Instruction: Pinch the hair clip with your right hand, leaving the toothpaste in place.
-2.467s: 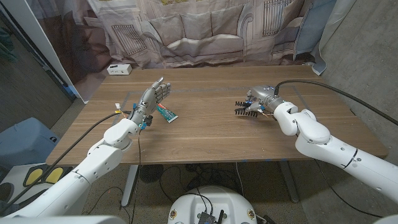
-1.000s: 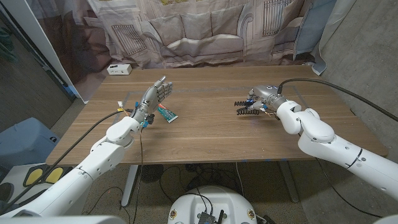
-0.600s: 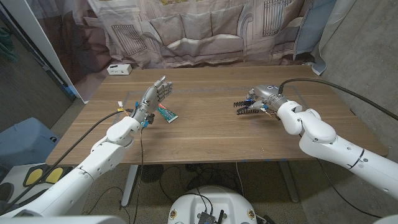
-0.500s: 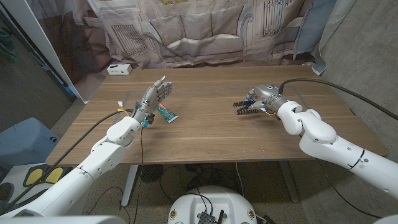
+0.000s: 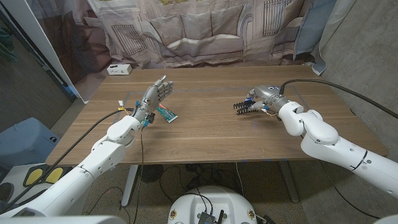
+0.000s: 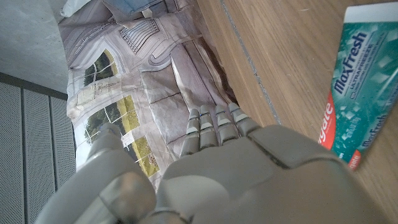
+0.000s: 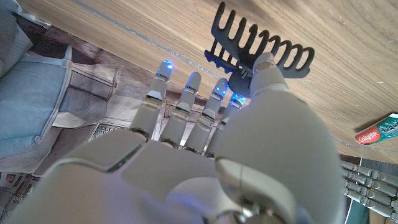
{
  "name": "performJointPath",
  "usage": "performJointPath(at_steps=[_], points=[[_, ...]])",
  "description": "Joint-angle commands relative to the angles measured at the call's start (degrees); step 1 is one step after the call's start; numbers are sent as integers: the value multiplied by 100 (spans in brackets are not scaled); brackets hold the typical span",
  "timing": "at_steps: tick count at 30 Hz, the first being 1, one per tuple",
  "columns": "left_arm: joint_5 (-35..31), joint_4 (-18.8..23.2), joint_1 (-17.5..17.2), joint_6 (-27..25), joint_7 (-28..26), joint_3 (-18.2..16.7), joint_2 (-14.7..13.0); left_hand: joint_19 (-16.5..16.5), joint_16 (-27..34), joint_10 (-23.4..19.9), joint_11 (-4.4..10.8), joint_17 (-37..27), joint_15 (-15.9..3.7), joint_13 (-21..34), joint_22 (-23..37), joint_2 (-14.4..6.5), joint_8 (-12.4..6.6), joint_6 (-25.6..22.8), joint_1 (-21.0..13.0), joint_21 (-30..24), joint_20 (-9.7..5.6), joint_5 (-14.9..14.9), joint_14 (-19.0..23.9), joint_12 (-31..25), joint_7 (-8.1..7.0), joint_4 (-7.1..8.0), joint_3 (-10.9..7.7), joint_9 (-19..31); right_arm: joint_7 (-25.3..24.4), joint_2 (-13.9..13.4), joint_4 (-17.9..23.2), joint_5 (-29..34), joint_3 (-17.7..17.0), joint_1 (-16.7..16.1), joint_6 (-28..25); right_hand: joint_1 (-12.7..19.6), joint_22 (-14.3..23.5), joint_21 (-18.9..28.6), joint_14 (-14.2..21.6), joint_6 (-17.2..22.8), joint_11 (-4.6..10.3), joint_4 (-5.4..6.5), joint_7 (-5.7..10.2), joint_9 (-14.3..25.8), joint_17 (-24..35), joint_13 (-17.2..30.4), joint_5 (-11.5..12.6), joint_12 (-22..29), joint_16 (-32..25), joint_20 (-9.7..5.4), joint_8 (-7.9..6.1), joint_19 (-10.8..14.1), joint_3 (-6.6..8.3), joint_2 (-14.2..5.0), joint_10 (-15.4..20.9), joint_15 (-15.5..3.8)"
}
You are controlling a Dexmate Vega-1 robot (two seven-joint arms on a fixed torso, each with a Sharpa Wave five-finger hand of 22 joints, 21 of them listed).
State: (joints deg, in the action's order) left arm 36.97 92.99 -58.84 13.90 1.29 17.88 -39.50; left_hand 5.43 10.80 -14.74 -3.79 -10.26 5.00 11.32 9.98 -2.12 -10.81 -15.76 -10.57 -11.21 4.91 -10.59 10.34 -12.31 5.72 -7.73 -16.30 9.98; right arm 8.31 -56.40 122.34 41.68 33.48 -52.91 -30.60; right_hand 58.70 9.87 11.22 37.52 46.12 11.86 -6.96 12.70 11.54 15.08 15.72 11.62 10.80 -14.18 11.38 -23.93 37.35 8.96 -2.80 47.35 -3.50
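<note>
The black toothed hair clip (image 5: 243,107) sits right of the table's middle, its teeth pointing toward the near edge. My right hand (image 5: 263,96) pinches its back end between thumb and a finger; in the right wrist view the thumb tip presses on the hair clip (image 7: 261,48) ahead of the right hand (image 7: 205,162). The green and white toothpaste tube (image 5: 166,112) lies on the wood at left of centre. My left hand (image 5: 153,96) stands upright beside it with fingers apart, holding nothing. The left wrist view shows the toothpaste (image 6: 360,93) past the left hand (image 6: 249,180).
A small white box (image 5: 118,69) sits at the far left corner of the table (image 5: 205,134). A curtain printed with a sofa hangs behind. A thick black cable (image 5: 336,87) runs to my right arm. Tape lines mark the wood.
My right hand has let the clip's jaws close a little and shifted it slightly left. The left hand and the toothpaste have not moved.
</note>
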Motion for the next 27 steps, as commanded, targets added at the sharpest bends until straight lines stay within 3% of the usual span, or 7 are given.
performJointPath(at_steps=[1,14,27], points=[[15,-30,24,-11,28,12,13,-25,2,-40,8,-10,-2,10,30,-26,2,-39,-55,0,5,9,3,7,25,18,-48,28,130,-66,99,41,-27,4,-5,-74,18,-14,-60,-67,27,-9,5,4,33,-4,-13,-16,17,51,58,1,-14,7,-83,-319],[21,-82,41,13,46,31,45,-30,1,-26,11,-10,4,10,31,-28,6,-29,-58,-1,16,10,2,13,16,18,-50,28,206,-113,182,70,-73,-23,-18,-125,19,-17,-133,-129,23,-15,3,-7,24,-45,-18,-9,42,68,138,-25,-15,12,-175,-310],[11,-96,53,27,41,35,54,-39,1,-36,23,-10,-5,10,31,-29,2,-37,-59,0,18,11,0,9,21,18,-52,28,-73,-112,211,-5,-199,-207,-2,-208,20,-13,-322,-385,11,-32,0,-21,31,-109,-22,-45,78,80,340,-53,-35,40,-498,-242]])
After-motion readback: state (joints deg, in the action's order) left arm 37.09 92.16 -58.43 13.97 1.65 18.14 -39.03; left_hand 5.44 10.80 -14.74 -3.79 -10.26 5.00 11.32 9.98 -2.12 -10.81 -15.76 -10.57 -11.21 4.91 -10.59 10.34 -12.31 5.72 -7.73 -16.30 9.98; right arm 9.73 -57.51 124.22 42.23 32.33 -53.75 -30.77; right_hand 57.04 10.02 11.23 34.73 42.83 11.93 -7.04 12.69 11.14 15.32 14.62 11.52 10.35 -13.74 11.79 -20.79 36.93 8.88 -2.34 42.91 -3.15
